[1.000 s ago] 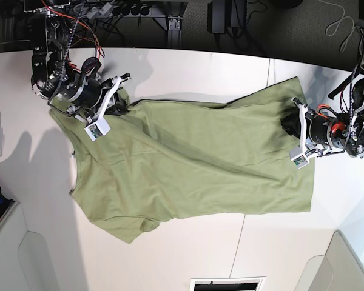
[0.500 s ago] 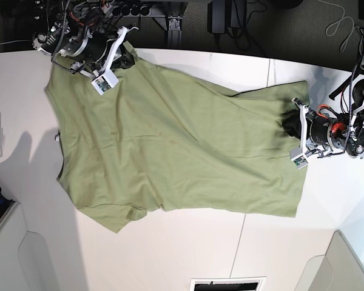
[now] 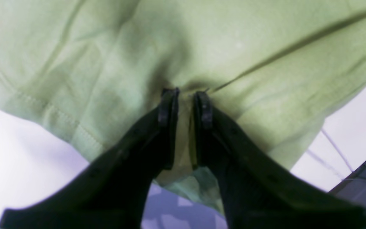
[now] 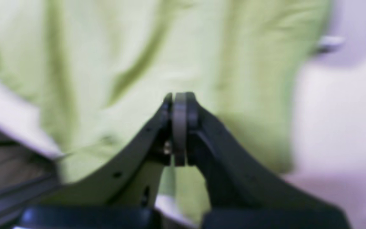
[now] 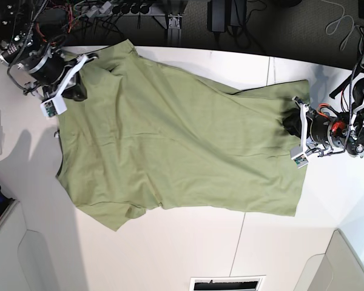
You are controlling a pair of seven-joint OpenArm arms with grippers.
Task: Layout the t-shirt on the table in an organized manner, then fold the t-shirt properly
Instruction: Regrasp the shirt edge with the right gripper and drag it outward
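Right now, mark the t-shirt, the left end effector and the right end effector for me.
t-shirt (image 5: 188, 151), base view, middle of the spread cloth.
left end effector (image 3: 185, 93), left wrist view, between the fingertips pinching the cloth.
right end effector (image 4: 179, 97), right wrist view, between the closed fingertips against the cloth.

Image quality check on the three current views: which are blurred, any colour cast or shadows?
Right wrist: soft, smeared blur across the t-shirt and the right gripper. Left wrist: sharper near the left gripper, hem stitching readable, purple-white cast on the table. Base: sharp, evenly lit, soft arm shadows on the tabletop at left.
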